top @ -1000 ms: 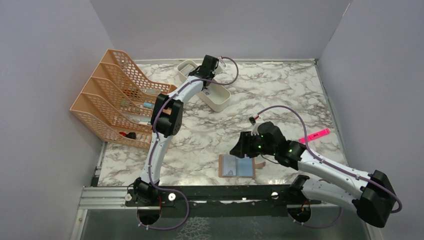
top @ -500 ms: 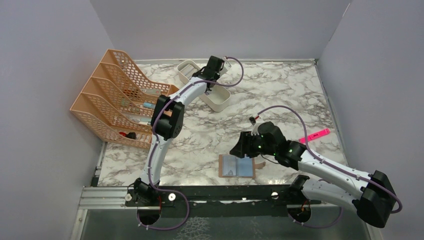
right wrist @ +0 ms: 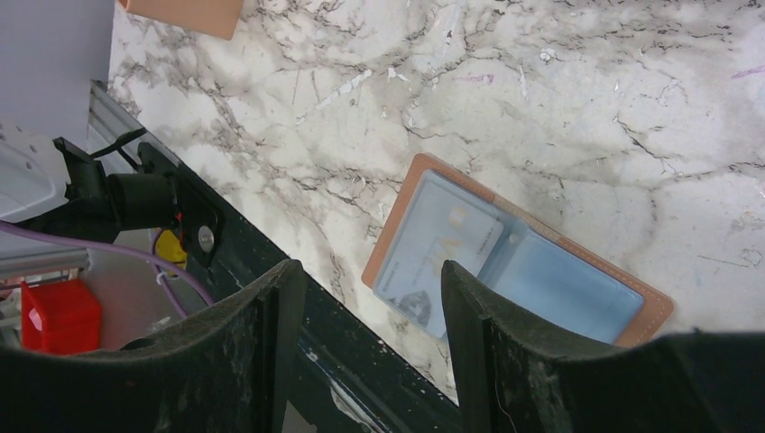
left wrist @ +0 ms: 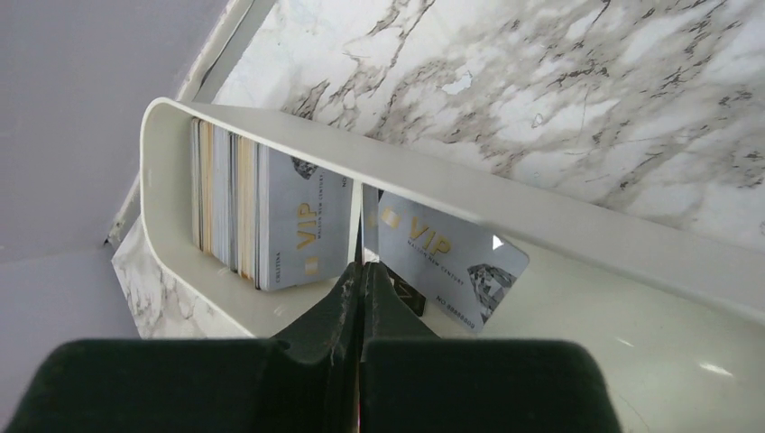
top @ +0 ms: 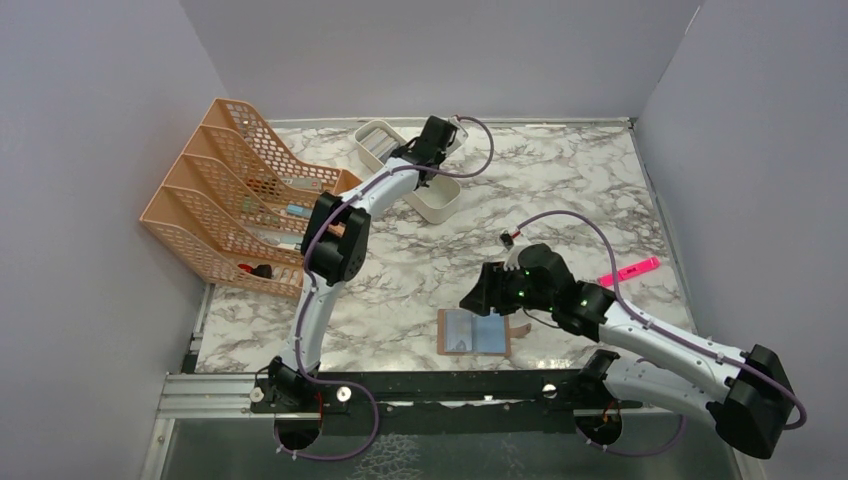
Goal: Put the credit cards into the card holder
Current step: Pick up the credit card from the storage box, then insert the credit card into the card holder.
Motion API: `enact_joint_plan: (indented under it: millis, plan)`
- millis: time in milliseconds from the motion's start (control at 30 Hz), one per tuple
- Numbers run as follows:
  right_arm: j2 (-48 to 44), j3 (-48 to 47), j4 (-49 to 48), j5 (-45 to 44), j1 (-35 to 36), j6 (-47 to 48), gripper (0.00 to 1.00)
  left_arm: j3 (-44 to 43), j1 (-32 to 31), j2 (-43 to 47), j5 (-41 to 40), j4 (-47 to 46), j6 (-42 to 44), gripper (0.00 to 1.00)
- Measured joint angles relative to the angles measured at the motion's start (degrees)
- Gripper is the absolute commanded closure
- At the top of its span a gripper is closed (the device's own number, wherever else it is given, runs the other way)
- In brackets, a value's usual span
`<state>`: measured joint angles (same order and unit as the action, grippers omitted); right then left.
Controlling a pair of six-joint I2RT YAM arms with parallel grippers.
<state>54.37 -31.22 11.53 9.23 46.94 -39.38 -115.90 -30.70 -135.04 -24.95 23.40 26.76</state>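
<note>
The tan card holder (top: 475, 332) lies open and flat near the table's front edge, with a pale card in its left clear pocket (right wrist: 439, 245). My right gripper (right wrist: 365, 271) hangs open above its back edge, holding nothing. My left gripper (left wrist: 361, 266) is down inside the white tray (left wrist: 541, 216) at the back, shut on a credit card seen edge-on as a thin dark line (left wrist: 361, 225). A stack of upright credit cards (left wrist: 262, 216) stands at the tray's end. A silvery VIP card (left wrist: 442, 257) leans beside the fingers.
An orange mesh file rack (top: 230, 200) stands along the left wall. A pink highlighter (top: 630, 270) lies at the right of the table. The black base rail (right wrist: 298, 379) runs just below the card holder.
The left wrist has shifted a little to the right over the tray. The right arm and the card holder have not moved.
</note>
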Motion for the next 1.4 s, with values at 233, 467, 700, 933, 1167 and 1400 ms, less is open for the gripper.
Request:
enact_joint_plan:
  millis: [233,467,700,933,1167,1400]
  plan:
    - [-1.7,0.0,0.1,0.0,0.0,0.0,0.38,4.0,-0.7,7.1,0.0,0.2,-4.6,1.0]
    - [-3.0,0.3,0.1,-0.1,0.0,-0.5,0.38,9.7,-1.4,15.1,0.2,0.1,-8.4,1.0]
    - [-4.5,0.4,0.1,0.0,0.0,-1.6,0.38,17.2,-1.7,24.1,4.5,0.2,-14.4,1.0]
    - [-6.6,0.9,0.1,0.2,0.0,-3.1,0.38,26.3,-1.7,36.8,13.6,-1.0,-23.7,1.0]
    - [-8.9,3.5,0.2,0.7,0.0,-5.2,0.38,36.9,-1.7,48.3,23.7,-4.2,-34.3,1.0]
    - [-10.2,5.0,2.8,-0.9,0.0,-7.3,0.39,52.7,-1.7,59.2,33.6,-11.2,-45.9,1.0]
